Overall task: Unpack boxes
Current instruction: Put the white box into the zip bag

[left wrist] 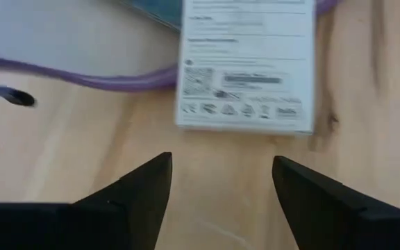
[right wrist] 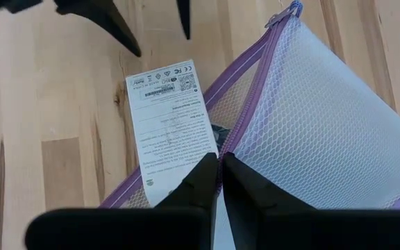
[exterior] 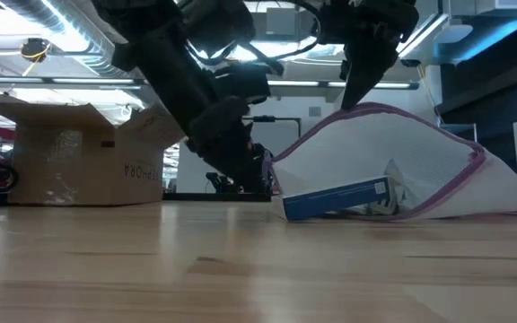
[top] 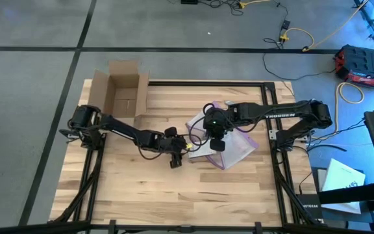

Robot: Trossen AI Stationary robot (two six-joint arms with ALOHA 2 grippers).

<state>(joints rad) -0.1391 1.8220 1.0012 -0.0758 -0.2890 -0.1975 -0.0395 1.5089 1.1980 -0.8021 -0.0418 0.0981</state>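
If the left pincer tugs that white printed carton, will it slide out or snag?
The carton looks flat, rigid and probably light, so it likely slides on the wood. The mesh bag looks floppy; its purple zip edge may drag along, though the right pincer pinches it.

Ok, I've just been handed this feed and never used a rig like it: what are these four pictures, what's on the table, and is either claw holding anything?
Two dark robot arms work at a wooden table. One picture looks straight down from above, one looks level across the tabletop, and the other two come from cameras on each arm's wrist.

At the far left corner stands an open brown cardboard box. Mid-table lies a clear mesh bag with a purple zip edge. A small white printed carton sticks out of the bag's mouth onto the wood.

The right gripper is shut on the bag's purple edge, lifting that side, as the level view shows. The left gripper is open and holds nothing; its fingers point at the carton's end, not touching it.
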